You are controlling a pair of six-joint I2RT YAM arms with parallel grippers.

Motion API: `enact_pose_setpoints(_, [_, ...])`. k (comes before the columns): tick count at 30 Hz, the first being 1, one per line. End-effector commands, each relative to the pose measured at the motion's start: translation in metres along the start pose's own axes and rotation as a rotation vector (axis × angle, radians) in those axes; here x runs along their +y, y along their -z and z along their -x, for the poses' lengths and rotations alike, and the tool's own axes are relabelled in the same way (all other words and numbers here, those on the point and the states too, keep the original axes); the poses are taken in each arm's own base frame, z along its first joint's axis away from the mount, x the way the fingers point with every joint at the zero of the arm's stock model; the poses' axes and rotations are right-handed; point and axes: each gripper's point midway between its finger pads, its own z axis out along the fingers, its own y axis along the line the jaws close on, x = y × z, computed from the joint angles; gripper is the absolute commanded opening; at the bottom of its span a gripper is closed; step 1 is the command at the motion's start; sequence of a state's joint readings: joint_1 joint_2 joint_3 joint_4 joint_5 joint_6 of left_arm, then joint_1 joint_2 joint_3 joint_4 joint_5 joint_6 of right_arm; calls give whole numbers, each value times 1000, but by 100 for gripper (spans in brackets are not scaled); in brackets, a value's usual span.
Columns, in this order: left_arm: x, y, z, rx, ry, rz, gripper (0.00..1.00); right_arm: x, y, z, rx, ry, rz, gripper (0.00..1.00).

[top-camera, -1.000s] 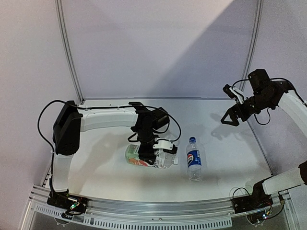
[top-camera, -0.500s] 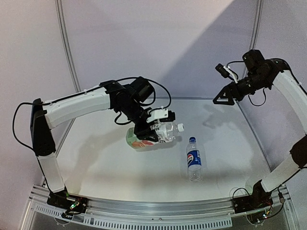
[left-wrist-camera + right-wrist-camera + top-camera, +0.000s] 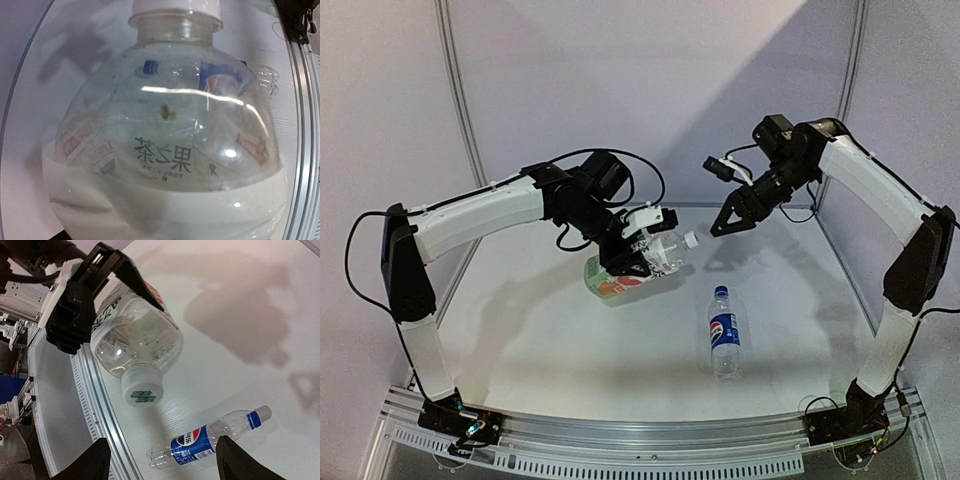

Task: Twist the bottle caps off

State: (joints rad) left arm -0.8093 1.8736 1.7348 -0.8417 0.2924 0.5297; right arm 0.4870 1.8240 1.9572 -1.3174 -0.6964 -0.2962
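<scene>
My left gripper (image 3: 642, 246) is shut on the wider bottle (image 3: 632, 268) with the green-white-orange label and holds it tilted above the table, its white cap (image 3: 691, 239) pointing right. That bottle fills the left wrist view (image 3: 165, 150), with the cap at the top (image 3: 175, 5). My right gripper (image 3: 728, 220) is open, in the air just right of the cap. In the right wrist view the white cap (image 3: 142, 389) faces me between my fingertips (image 3: 92, 462). The slim Pepsi bottle (image 3: 724, 333) with its blue cap (image 3: 720, 291) lies on the table; it also shows in the right wrist view (image 3: 210, 437).
The white table (image 3: 540, 340) has an aluminium rail (image 3: 650, 440) along its near edge and grey walls behind, with metal posts at the back left and right corners. Cables hang from both arms.
The left gripper has lifted the wider bottle off the table and carried it up and back. The right arm has swung left toward the bottle's white cap.
</scene>
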Motion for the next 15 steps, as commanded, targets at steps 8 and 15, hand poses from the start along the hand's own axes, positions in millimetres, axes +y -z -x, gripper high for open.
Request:
enact_pose_setpoints(8, [-2,13,24,-71,5,3,62,28,-16,-2,26,-114,139,73])
enact_pose_setpoints(15, [-5,13,30,-73,-60,18,56,22,-10,7,-13,-168,166,69])
